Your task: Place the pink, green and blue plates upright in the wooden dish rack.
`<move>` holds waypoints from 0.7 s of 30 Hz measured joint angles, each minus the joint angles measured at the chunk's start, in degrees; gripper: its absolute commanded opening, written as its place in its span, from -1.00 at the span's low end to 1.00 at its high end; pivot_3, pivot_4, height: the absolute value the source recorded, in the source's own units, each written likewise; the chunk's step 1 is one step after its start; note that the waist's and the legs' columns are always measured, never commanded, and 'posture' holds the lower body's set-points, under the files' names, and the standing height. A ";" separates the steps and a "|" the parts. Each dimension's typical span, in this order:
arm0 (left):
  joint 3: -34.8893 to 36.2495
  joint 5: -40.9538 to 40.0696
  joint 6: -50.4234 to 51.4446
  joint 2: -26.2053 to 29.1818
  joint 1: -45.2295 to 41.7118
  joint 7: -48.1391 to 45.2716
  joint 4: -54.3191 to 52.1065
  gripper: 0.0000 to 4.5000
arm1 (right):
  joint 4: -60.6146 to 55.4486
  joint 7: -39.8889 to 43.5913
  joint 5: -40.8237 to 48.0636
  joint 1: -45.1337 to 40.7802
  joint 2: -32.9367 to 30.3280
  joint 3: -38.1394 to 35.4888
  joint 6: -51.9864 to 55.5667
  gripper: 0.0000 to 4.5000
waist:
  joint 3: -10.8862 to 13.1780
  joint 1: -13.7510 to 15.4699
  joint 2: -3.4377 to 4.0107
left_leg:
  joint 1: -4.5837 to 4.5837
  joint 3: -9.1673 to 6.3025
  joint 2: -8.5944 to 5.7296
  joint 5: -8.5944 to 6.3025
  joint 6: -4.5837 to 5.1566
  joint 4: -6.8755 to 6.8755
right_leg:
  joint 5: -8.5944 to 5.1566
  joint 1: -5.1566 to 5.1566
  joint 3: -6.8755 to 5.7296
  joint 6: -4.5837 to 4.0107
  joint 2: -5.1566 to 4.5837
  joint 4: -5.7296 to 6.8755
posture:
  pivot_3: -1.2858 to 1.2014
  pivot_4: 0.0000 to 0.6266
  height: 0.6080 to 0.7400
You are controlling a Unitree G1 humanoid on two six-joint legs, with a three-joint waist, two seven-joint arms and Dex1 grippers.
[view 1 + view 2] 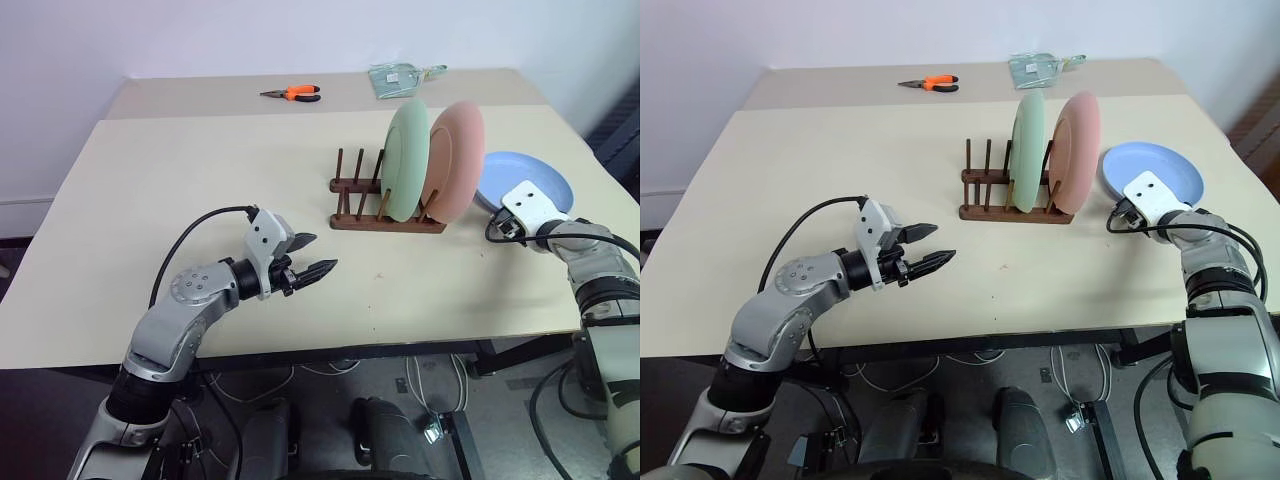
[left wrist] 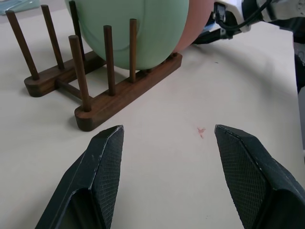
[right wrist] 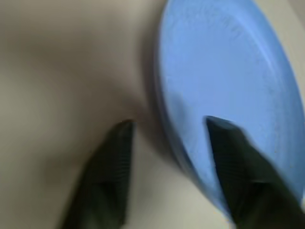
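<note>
Now, your blue plate (image 3: 224,86) lies flat on the table (image 1: 200,200), just to the right of the wooden dish rack (image 1: 385,205) and not yet in it. The right gripper (image 3: 167,138) sits at the plate's near rim with its two fingers apart: one finger (image 3: 238,157) is over the plate's blue surface, the other is over bare table beside it, so the rim runs between them. The right wrist view is blurred, so you cannot be sure whether either finger actually touches the plate; nothing looks pinched.

In the rack, the green plate (image 1: 408,160) and the pink plate (image 1: 457,160) stand upright side by side at its right end, the pink one nearest the blue plate. The pegs at the left end of the rack are free.

Your left gripper (image 1: 310,258) hangs above the table well to the left and in front of the rack, pointing towards it, jaws part open and holding nothing.

At the far side of the table you can see orange-handled pliers (image 1: 292,93) and a clear packet (image 1: 400,78).
</note>
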 measured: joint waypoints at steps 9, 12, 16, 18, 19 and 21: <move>0.27 0.11 -0.20 -0.22 0.23 0.84 -0.81 0.39 | -4.59 -7.26 -2.19 2.15 -2.61 -0.68 -7.28 -0.98 | 0.05 0.06 0.10 | -0.02 0.00 -0.03 0.01 -0.02 0.00 | 0.00 -0.03 0.01 0.00 -0.04 0.01 | 0.03 -0.52 1.00; 2.80 0.73 -2.24 -1.14 0.25 3.36 0.20 0.39 | -17.83 -8.55 2.11 3.74 -3.97 -6.74 -6.36 -0.98 | 0.10 -0.18 0.18 | -0.01 0.01 0.02 0.02 -0.04 0.00 | 0.01 -0.07 0.05 0.02 -0.04 0.04 | 0.03 -0.52 1.00; 7.47 3.48 -6.44 -0.54 0.20 6.90 4.58 0.39 | -48.05 -3.79 21.70 5.24 -2.36 -18.61 11.12 -0.98 | 0.11 0.00 0.20 | 0.02 -0.15 0.23 -0.08 0.14 -0.08 | 0.00 -0.10 -0.07 0.00 0.11 0.18 | 0.03 -0.52 1.00; 9.41 4.04 -7.78 0.91 0.59 6.79 6.45 0.39 | -60.84 -1.84 32.49 5.07 -1.77 -22.50 21.44 -0.98 | 0.10 0.21 0.19 | 0.02 -0.24 0.27 -0.09 0.14 -0.09 | 0.00 -0.08 -0.15 -0.01 0.11 0.19 | 0.03 -0.52 1.00; 9.93 4.40 -8.68 2.45 1.20 6.02 7.45 0.39 | -67.29 -1.37 39.89 4.88 -0.50 -24.38 28.06 -0.98 | 0.09 0.25 0.17 | 0.03 -0.26 0.26 -0.10 0.15 -0.09 | 0.00 -0.04 -0.17 -0.02 0.06 0.17 | 0.03 -0.52 1.00; 10.36 5.09 -9.48 4.11 2.08 4.77 9.24 0.39 | -74.93 -2.37 52.77 4.21 2.53 -26.35 38.00 -0.98 | 0.09 0.18 0.17 | 0.03 -0.22 0.21 -0.12 0.19 -0.06 | 0.02 -0.03 -0.16 -0.04 -0.07 0.17 | 0.03 -0.52 1.00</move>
